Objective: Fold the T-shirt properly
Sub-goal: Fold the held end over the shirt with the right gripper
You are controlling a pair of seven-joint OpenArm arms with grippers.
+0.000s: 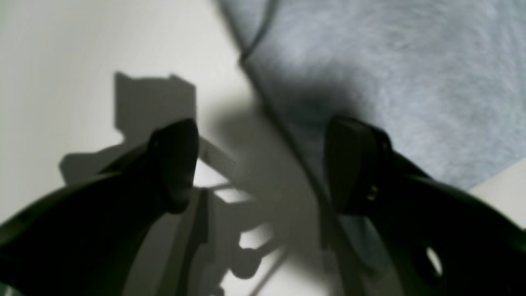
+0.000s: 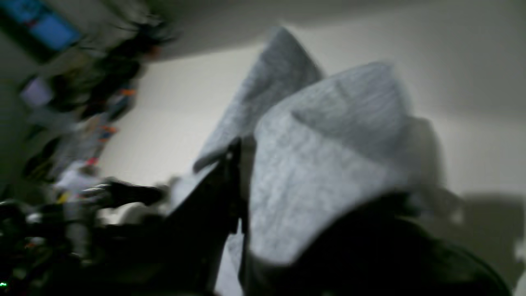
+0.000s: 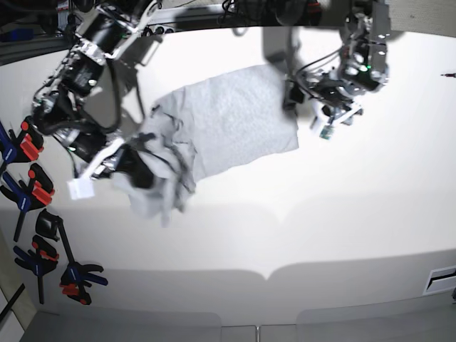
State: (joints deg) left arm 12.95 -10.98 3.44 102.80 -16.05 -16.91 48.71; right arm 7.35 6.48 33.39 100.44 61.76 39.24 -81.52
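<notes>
Black-and-orange clamps point(image 3: 43, 235) line the white bench's point(image 3: 335, 214) left edge. The grey T-shirt point(image 3: 221, 125) lies spread toward the far edge, its left end bunched and lifted, pinched in the right tool point(image 3: 139, 167). The left tool point(image 1: 263, 164), jaws wide, straddles the T-shirt's right border.

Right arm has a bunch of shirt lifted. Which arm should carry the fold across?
The right. The right gripper is shut on the T-shirt with cloth raised off the table. The left gripper is open, straddling the shirt's right edge, holding nothing.
</notes>
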